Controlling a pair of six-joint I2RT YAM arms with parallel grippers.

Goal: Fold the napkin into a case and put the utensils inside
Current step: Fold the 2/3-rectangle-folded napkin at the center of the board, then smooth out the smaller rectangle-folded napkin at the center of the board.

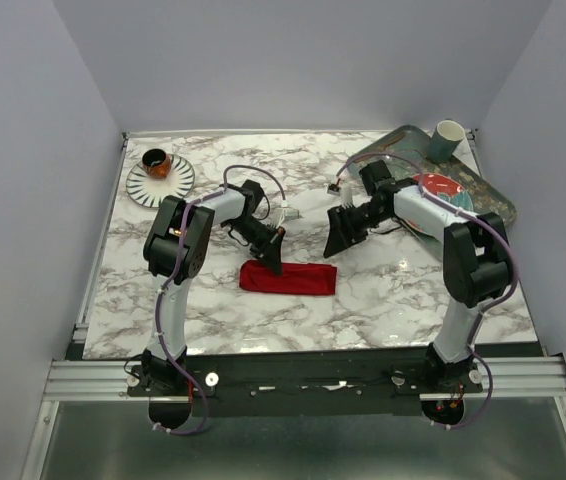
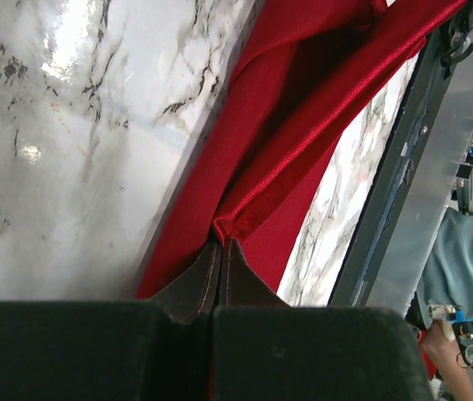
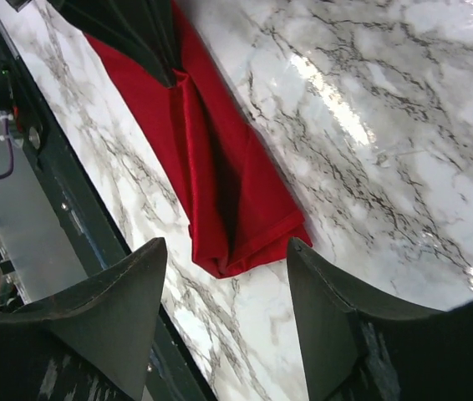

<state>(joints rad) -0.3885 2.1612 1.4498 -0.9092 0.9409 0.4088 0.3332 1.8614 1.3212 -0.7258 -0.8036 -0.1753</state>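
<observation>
You are working on a white marble table (image 1: 213,320) closed in by pale grey-lilac walls (image 1: 293,60) on three sides, with a metal rail (image 1: 303,375) along the near edge. At the back left, a striped plate (image 1: 178,185) carries a brown cup (image 1: 156,161). At the back right, a dark tray (image 1: 491,198) holds a red patterned plate (image 1: 439,186) and a pale green cup (image 1: 448,140).

The napkin (image 1: 293,279) lies folded into a narrow red strip near the table's middle, running left to right. Your left pincer (image 2: 221,248) is clamped tight on a raised fold just left of its middle. Your right pincer (image 3: 226,246) stands with its jaws wide apart, holding nothing, above the strip's right end. Bare marble lies on both sides of the strip and between it and the near rail.
</observation>
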